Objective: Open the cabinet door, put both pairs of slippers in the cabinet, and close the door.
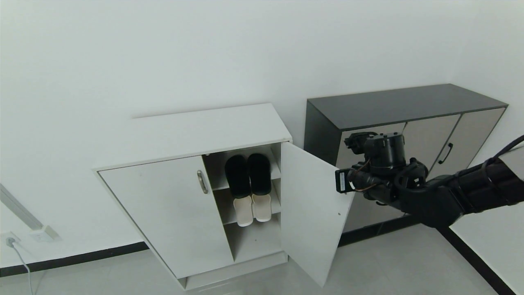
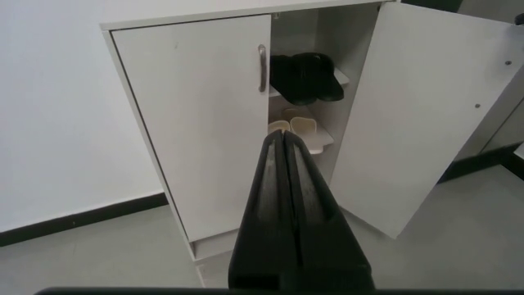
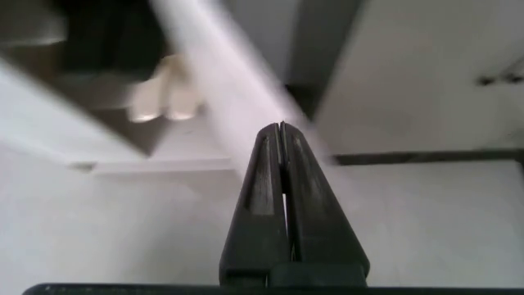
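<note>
White panel cabinet (image 1: 204,127) open, slippers inside

Left end effector (image 2: 283,139), pressed together, faces the closed left door (image 1: 163,205). Black slippers (image 1: 248,174) lie on the upper shelf (image 1: 219,187), cream slippers (image 1: 252,209) just below. The right door (image 1: 311,209) stands open; the right end effector (image 3: 282,129), pressed together, is near its outer edge.

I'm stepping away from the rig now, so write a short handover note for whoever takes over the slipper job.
Left gripper: shut, empty, in front of the cabinet.
Right gripper: shut, empty, by the free edge of the open door.
Black slippers lie high inside the cabinet, pale slippers just below them.
Done: door opened, both pairs in.
Left: close the door.
</note>
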